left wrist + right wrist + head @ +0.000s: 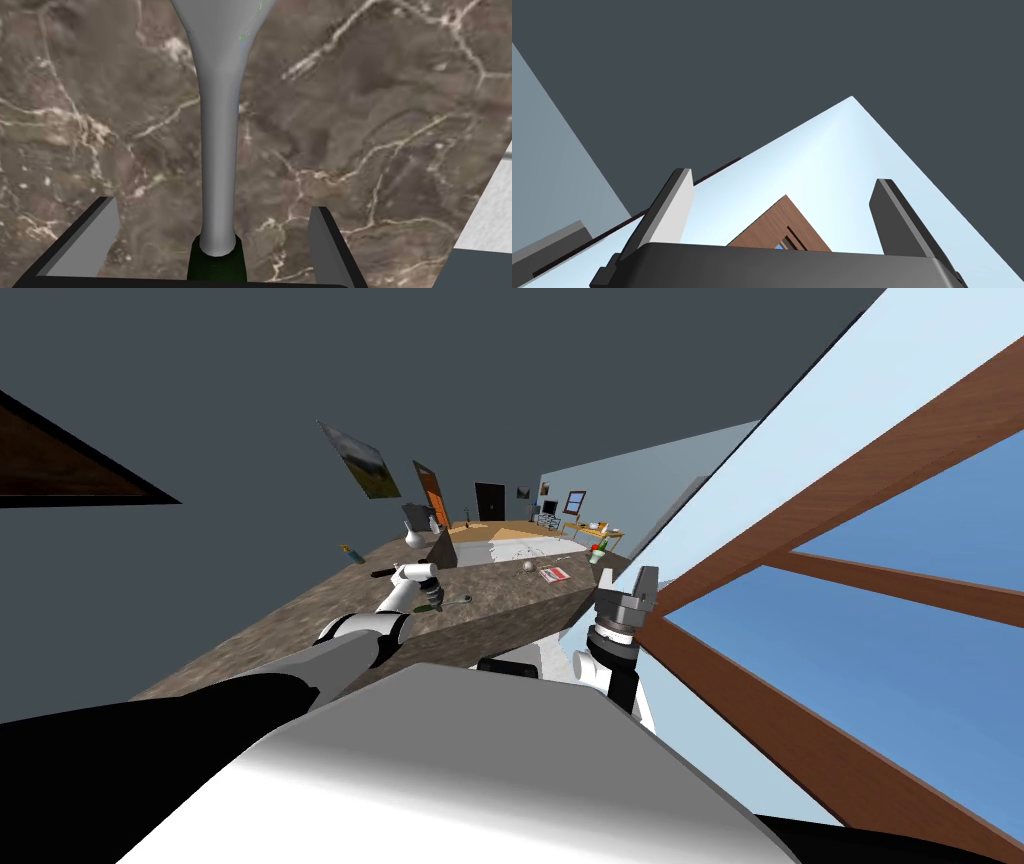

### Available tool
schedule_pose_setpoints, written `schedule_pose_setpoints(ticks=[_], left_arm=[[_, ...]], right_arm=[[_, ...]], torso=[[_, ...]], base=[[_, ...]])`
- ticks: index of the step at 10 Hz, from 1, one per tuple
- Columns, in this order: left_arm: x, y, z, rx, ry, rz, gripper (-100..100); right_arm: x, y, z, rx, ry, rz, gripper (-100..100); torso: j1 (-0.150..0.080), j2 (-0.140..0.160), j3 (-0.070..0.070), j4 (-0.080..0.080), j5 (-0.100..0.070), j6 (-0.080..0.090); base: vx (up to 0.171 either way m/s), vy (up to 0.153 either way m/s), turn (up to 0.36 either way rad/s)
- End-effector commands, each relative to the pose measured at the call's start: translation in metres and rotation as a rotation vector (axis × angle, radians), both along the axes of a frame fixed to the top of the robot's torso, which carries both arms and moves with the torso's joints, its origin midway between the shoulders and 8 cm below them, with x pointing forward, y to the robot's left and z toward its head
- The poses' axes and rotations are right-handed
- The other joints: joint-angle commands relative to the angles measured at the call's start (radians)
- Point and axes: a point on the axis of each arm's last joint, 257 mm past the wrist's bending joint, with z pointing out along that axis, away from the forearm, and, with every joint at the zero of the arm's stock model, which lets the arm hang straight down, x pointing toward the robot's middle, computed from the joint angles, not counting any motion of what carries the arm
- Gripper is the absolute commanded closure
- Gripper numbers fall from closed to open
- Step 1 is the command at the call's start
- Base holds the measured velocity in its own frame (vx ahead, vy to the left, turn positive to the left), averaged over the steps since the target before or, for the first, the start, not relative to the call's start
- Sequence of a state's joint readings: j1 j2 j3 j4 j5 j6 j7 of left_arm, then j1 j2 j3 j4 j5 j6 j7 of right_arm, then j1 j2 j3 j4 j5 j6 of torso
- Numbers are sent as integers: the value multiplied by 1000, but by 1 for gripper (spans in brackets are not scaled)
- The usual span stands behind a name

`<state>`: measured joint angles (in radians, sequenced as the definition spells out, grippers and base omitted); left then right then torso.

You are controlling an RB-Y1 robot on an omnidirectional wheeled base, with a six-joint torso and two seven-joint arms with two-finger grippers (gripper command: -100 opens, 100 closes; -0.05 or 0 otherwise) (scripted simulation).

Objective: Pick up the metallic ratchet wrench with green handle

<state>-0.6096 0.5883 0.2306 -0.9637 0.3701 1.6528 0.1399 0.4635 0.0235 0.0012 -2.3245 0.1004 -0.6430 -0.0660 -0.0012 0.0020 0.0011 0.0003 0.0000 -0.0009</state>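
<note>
The ratchet wrench [218,150] lies flat on the brown, pale-veined stone countertop [380,125], close to the counter's near edge and directly beneath the left gripper [212,205], which points down at it. That arm is plainly the nearer one. The right gripper [643,580] is held up well off to the right beside the window frame [800,558], away from the counter, with its own blades spread and nothing between them. In the left wrist view the wrench's long axis runs straight out from the gripper body. The dark green handle [217,262] starts at the body's edge, and the grey shaft [218,100] leads away from it, widening toward the head. In the head view this reads as the handle under the hand and the metal end pointing right along the counter. The left fingers [102,227] stand spread, one on each side of the wrench. Both are clear of it, with bare stone showing in each gap, and the tool sits roughly midway between them. The closing line crosses the long axis near where handle meets shaft. Judged from this, the hand is already lined up. What remains is likely a short descent, if the tips are not yet at counter level, then a squeeze across the narrow part and a lift.
</note>
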Motion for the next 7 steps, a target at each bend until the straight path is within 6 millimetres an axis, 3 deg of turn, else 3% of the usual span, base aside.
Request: schedule_pose_setpoints(ticks=[1, 5, 6, 7], left_arm=[[-4, 13, -6, 1, -2, 26, -100], [-9, 24, -12, 0, -1, 49, -100], [-9, 25, -12, 1, -2, 50, 100], [-9, 25, -12, 1, -2, 50, 100]], right_arm=[[0, 0, 0, 0, 0, 0, 0], [0, 0, 0, 0, 0, 0, 0], [0, 0, 0, 0, 0, 0, 0], [0, 0, 0, 0, 0, 0, 0]], torso=[[0, 0, 0, 0, 0, 0], [0, 0, 0, 0, 0, 0], [0, -1, 0, 0, 0, 0], [1, -2, -1, 0, 0, 0]], base=[[-39, -11, -167], [-30, -4, -92], [0, 0, 0], [0, 0, 0]])
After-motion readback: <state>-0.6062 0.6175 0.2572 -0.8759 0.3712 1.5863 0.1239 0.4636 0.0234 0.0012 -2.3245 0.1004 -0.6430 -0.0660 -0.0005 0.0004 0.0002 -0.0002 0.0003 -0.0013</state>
